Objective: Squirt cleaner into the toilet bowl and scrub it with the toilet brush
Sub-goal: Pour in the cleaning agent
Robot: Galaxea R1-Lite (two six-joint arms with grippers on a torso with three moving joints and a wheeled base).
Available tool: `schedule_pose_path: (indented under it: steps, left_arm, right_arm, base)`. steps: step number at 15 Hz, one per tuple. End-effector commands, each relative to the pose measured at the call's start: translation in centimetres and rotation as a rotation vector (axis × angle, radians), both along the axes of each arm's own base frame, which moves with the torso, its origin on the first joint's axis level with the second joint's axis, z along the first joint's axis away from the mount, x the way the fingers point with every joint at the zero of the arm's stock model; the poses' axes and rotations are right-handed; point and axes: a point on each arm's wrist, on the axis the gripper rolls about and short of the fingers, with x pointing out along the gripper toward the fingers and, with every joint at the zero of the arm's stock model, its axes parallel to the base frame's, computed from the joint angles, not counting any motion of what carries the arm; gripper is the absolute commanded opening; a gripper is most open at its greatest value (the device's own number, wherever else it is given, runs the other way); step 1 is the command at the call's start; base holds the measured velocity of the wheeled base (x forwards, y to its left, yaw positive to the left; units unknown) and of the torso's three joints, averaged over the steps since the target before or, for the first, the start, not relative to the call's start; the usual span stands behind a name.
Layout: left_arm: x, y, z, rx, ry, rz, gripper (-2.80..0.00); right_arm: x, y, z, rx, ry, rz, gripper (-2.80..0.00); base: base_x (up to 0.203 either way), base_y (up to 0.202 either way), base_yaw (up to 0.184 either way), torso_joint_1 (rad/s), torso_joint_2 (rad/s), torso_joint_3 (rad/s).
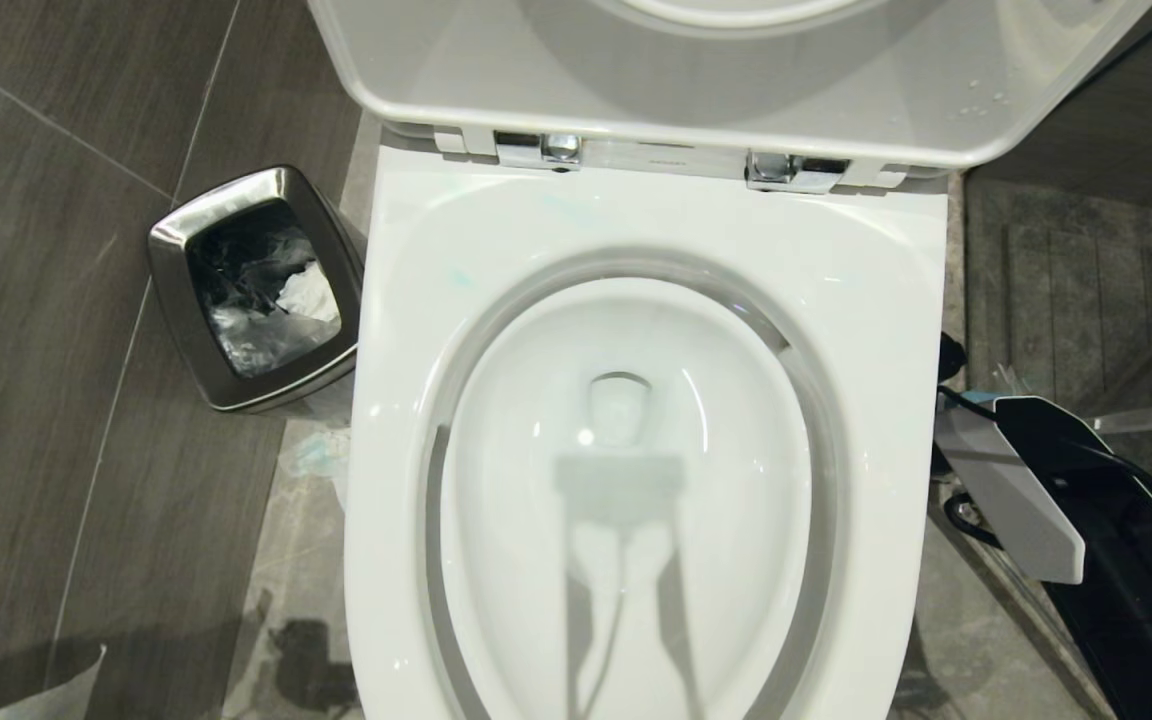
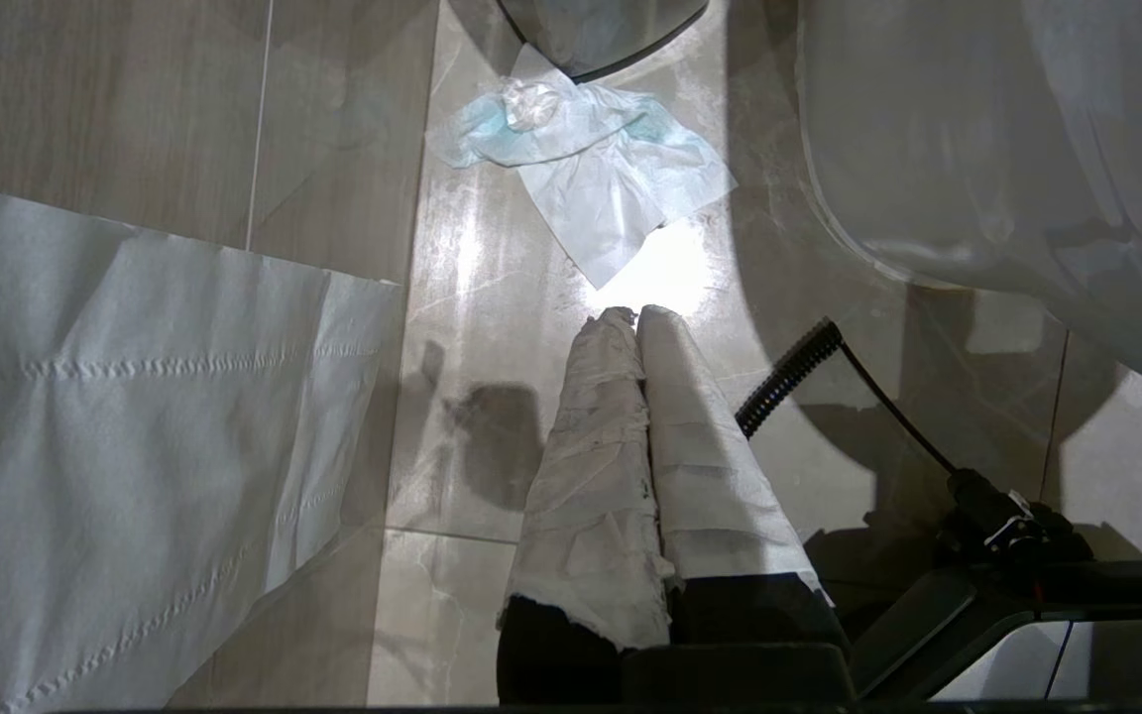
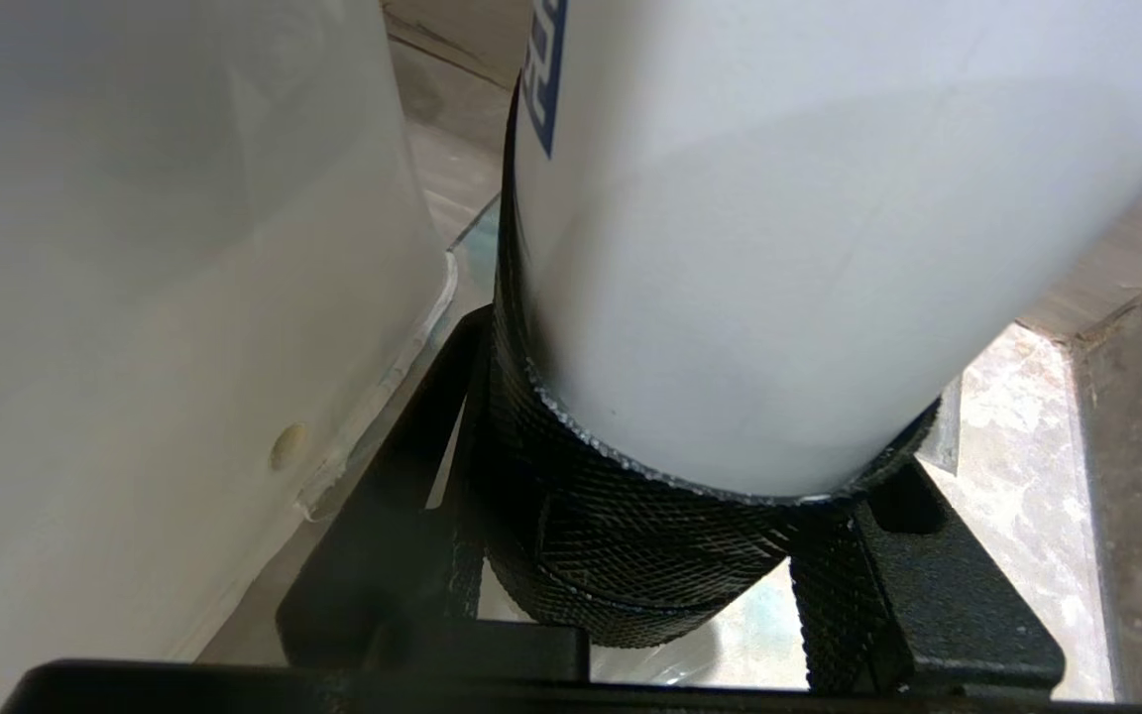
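Toilet bowl (image 1: 656, 220) is found open, lid (image 1: 736, 80) raised against the tank, so the basin is exposed for squirting and scrubbing; water is seen in the basin, no cleaner visible in it. The bowl fills the middle of the head view, standing on the tiled floor (image 1: 36, 400). A steel waste bin (image 1: 176, 300) is set just beside the bowl on the robot's left, lined and holding scraps. The right arm (image 1: 1016, 500) is lowered beside the bowl's right flank. In the right wrist view the right hand (image 3: 690, 535) is set about a white bottle (image 3: 779, 248), judged to be the cleaner being taken up first; the bottle is already clamped. The left hand (image 2: 638, 322) is kept closed and empty, its paper-wrapped fingers (image 2: 591, 446) pressed together and pointed at the floor, judged parked. A crumpled tissue (image 2: 591, 169) with a blue stain and a paper sheet (image 2: 135, 446) are left lying on the floor near it. The toilet brush is not seen in any view. Blue lettering is cut off at the bottle's upper part and cannot be read; a faint mark between the lid hinges is too small to read.
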Motion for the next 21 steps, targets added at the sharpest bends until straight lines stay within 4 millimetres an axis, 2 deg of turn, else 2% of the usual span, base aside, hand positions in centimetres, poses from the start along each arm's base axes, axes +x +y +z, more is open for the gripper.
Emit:
schedule_pose_path:
  steps: [1, 4, 7, 10, 16, 21]
  left_arm:
    - [0.0, 0.0, 0.0, 0.002, 0.0, 0.0, -2.8]
    - [0.0, 0.0, 0.0, 0.0, 0.0, 0.0, -2.8]
    - [0.0, 0.0, 0.0, 0.0, 0.0, 0.0, -2.8]
    - [0.0, 0.0, 0.0, 0.0, 0.0, 0.0, -2.8]
    - [0.0, 0.0, 0.0, 0.0, 0.0, 0.0, -2.8]
    - [0.0, 0.0, 0.0, 0.0, 0.0, 0.001, -2.8]
  right_arm:
    - [-0.1, 0.1, 0.4, -0.002, -0.018, -0.005, -2.8]
    - [-0.4, 0.1, 1.2, -0.005, -0.041, -0.062, -2.8]
    - [-0.9, 0.0, 3.1, 0.011, -0.074, -0.079, -2.8]
    - [-2.0, -0.1, 4.0, 0.016, -0.039, -0.075, -2.8]
    - [-5.5, -0.8, 5.6, 0.056, 0.064, -0.105, -2.8]
    - [-9.8, -2.5, 8.1, 0.095, 0.129, -0.17, -2.8]
  base:
    - [0.0, 0.0, 0.0, 0.0, 0.0, 0.0]
    - [0.0, 0.0, 0.0, 0.0, 0.0, 0.0]
    - [0.0, 0.0, 0.0, 0.0, 0.0, 0.0]
    - [0.0, 0.0, 0.0, 0.0, 0.0, 0.0]
    - [0.0, 0.0, 0.0, 0.001, 0.0, -0.001]
    - [0.0, 0.0, 0.0, 0.0, -0.01, 0.0]
